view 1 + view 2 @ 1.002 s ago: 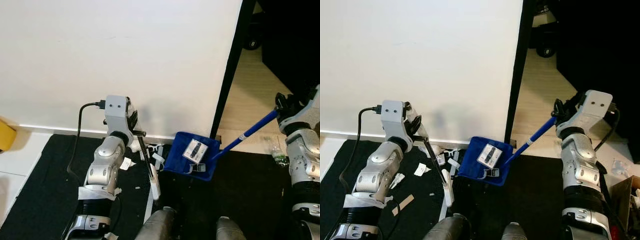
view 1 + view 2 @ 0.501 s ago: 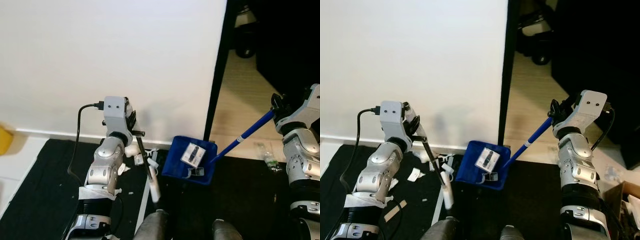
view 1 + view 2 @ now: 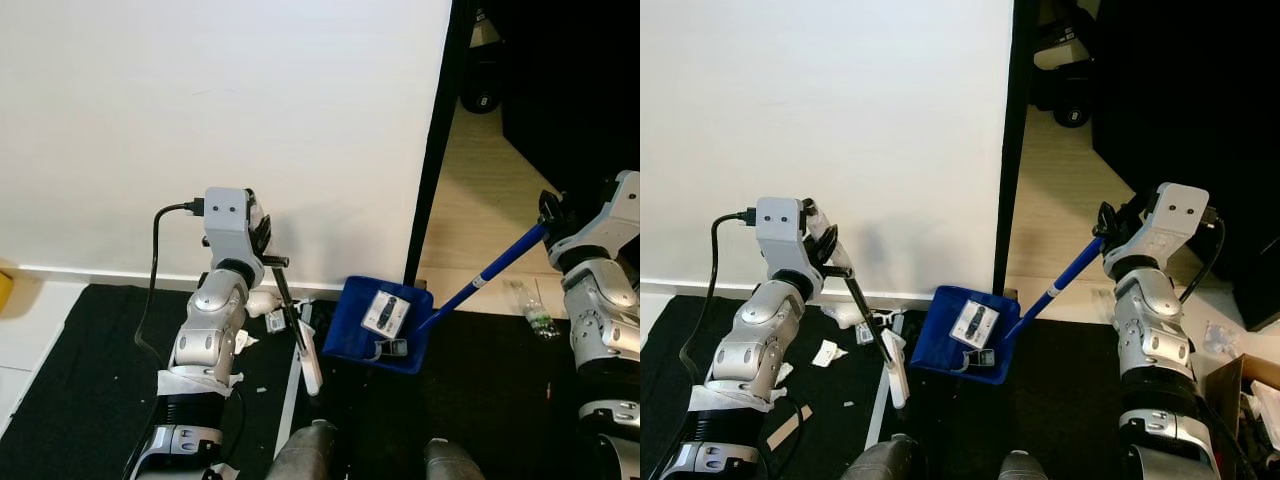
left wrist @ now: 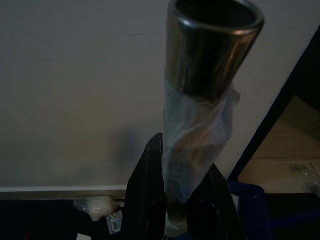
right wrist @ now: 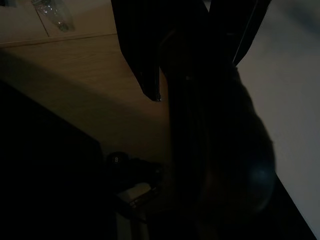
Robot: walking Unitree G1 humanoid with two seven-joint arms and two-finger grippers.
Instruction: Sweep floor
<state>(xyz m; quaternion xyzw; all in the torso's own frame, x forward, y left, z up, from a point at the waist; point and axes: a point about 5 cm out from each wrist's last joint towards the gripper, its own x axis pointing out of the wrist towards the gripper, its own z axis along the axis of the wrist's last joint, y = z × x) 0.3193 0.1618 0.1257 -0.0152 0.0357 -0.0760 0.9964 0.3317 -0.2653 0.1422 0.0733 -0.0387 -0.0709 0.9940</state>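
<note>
My left gripper (image 3: 267,258) is shut on the top of a thin black broom handle (image 3: 285,305) beside the white wall. The handle slants down to a white head (image 3: 310,368) resting on the black mat, just left of the blue dustpan (image 3: 352,330). In the left wrist view the black fingers (image 4: 147,195) clamp a metal tube wrapped in plastic film (image 4: 197,120). My right gripper (image 3: 1108,226) is shut on the dustpan's long blue handle (image 3: 1055,285). A small white and black box (image 3: 386,311) and other bits lie in the pan. White scraps (image 3: 825,352) lie on the mat.
A black door frame (image 3: 432,150) stands just behind the dustpan, with wooden floor (image 3: 490,200) beyond it. A clear plastic bottle (image 3: 527,306) lies on that floor near my right arm. The black mat (image 3: 90,370) reaches the wall's skirting. My feet (image 3: 310,455) stand on the near side of the broom head.
The whole view has shifted as the camera moved. Both grippers keep their hold, and the broom head stays beside the dustpan's left edge.
</note>
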